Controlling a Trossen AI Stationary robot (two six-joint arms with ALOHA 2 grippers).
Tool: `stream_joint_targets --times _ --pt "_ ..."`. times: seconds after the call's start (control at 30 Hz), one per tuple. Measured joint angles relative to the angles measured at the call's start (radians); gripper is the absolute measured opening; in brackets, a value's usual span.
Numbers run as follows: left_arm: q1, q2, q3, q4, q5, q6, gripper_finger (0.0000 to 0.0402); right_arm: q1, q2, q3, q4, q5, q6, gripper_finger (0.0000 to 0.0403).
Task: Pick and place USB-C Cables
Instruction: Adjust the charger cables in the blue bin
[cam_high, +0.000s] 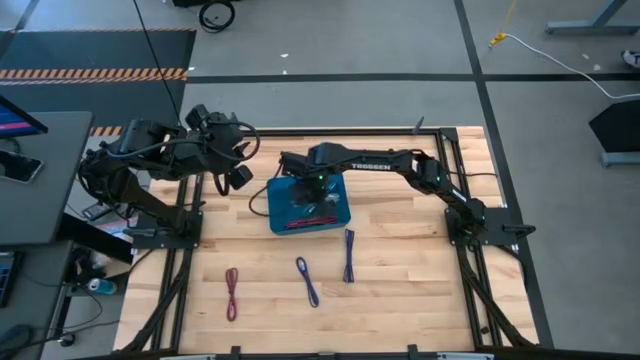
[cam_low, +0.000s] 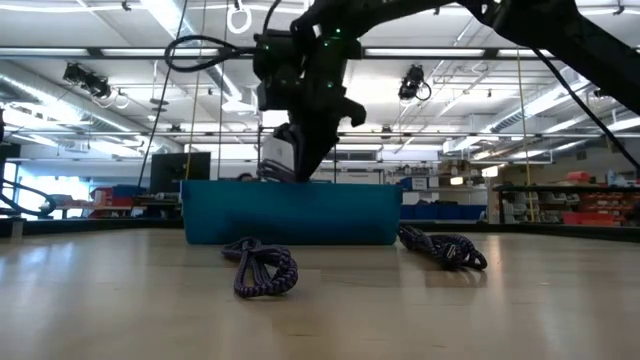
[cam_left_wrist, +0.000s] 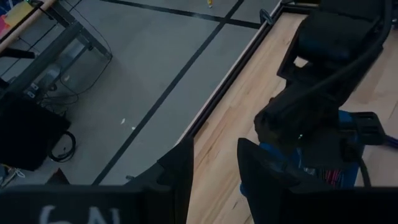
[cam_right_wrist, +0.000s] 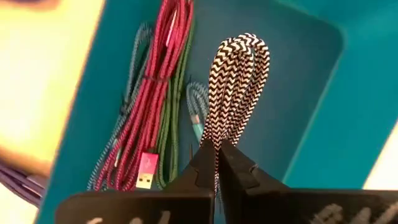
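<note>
Right end effector (cam_right_wrist: 217, 152) clenched on a black-and-white cable (cam_right_wrist: 239, 81) just ahead of it, inside the teal bin (cam_right_wrist: 311, 99), presumably for shifting within it; pink cable (cam_right_wrist: 149, 106) lay beside; left end effector (cam_left_wrist: 214, 162) waited apart, released.

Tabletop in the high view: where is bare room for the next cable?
Bare wood lies right of the blue-purple cable and left of the maroon cable. The teal bin is crowded: cables and the right gripper, jaws shut on a black-and-white cable.

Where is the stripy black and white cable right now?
The black and white cable is pinched in the right gripper inside the teal bin at mid-table, beside the magenta cable.
</note>
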Motion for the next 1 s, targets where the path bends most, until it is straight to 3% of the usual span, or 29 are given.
stream_joint_targets --times 0.33,0.57,0.83,1.0 --pt "0.000 0.000 0.000 0.002 0.000 -0.025 0.0130 0.032 0.001 -0.029 0.025 -0.141 0.076 0.0005" --pt "0.000 0.000 0.000 0.003 0.000 -0.026 0.0130 0.082 0.001 -0.029 0.082 -0.147 0.076 0.0008" --pt "0.000 0.000 0.000 0.003 0.000 -0.027 0.0130 0.072 0.001 -0.029 0.089 -0.113 0.143 0.0092" --pt "0.000 0.000 0.000 0.004 0.000 -0.027 0.0130 0.069 0.001 -0.003 0.081 -0.059 0.161 0.0110"
